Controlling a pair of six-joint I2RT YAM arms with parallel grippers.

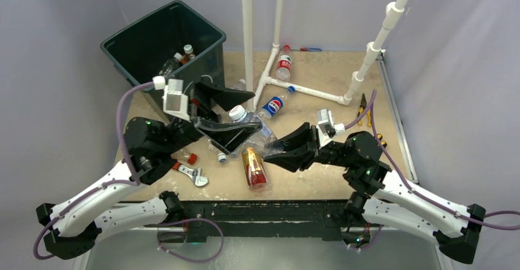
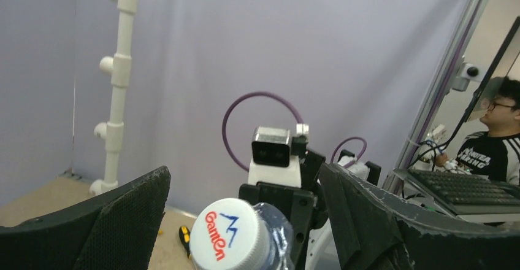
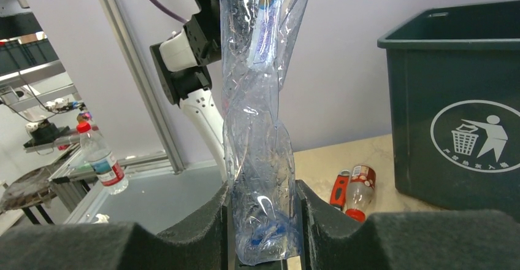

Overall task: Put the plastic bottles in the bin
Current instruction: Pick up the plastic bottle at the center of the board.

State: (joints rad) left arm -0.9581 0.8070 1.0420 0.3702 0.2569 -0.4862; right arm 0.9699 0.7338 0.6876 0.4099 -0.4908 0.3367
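Observation:
A crushed clear plastic bottle (image 1: 256,134) with a white cap (image 2: 230,238) hangs above the table between both arms. My right gripper (image 3: 262,221) is shut on its base, the bottle's wall (image 3: 257,153) squeezed between the pads. My left gripper (image 1: 242,118) stands open around the cap end, its fingers (image 2: 126,218) wide apart and not touching the cap. The dark green bin (image 1: 142,44) stands at the far left with bottles (image 1: 184,54) inside. An amber bottle (image 1: 253,167), a blue-labelled bottle (image 1: 274,105), a red-labelled bottle (image 1: 283,64) and a small red-capped bottle (image 3: 359,190) lie on the table.
A red-handled wrench (image 1: 191,173) lies near the left arm. Yellow-handled pliers (image 1: 363,107) lie at the right edge. A white pipe frame (image 1: 294,89) stands at the back, its uprights rising behind the held bottle. The bin's logo side (image 3: 469,136) faces the right wrist camera.

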